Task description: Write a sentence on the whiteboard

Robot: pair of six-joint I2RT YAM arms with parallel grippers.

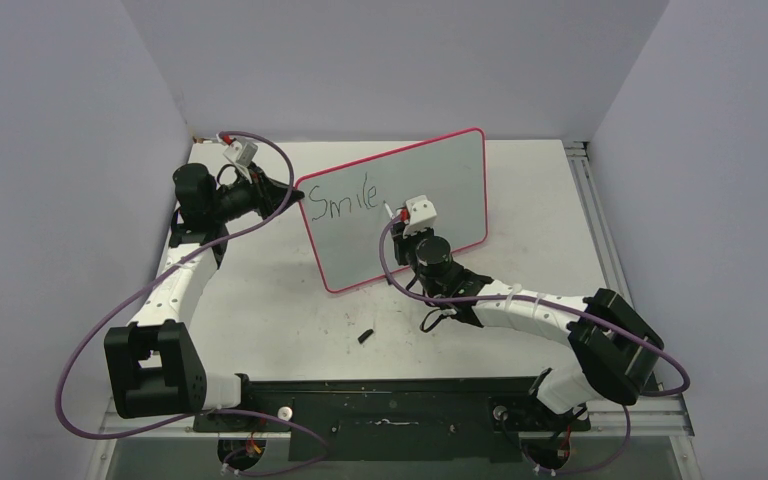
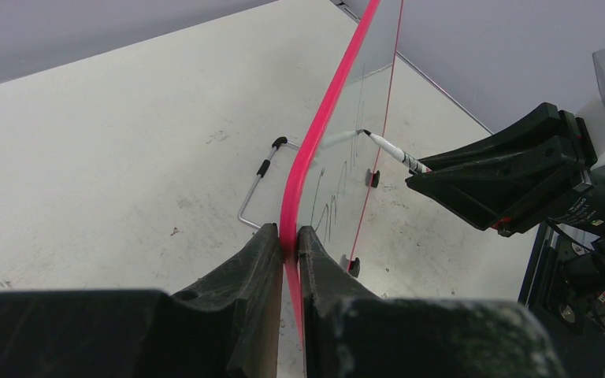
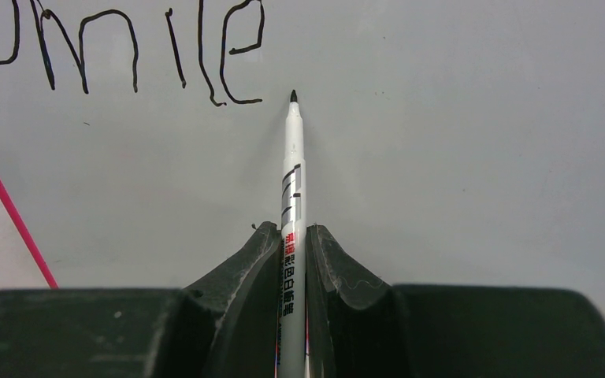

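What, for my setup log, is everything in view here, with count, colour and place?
whiteboard: one, pale grey-white face with a pink-red rim, standing mid-table, "Smile" written on it in black
marker: one, white with a black tip, tip just right of the last letter
wire stand: one, metal with black sleeves, behind the board
small black piece: one, lying on the table in front of the board
table: one, scuffed white
left gripper: one, black, shut on the board's left edge
right gripper: one, black, shut on the marker
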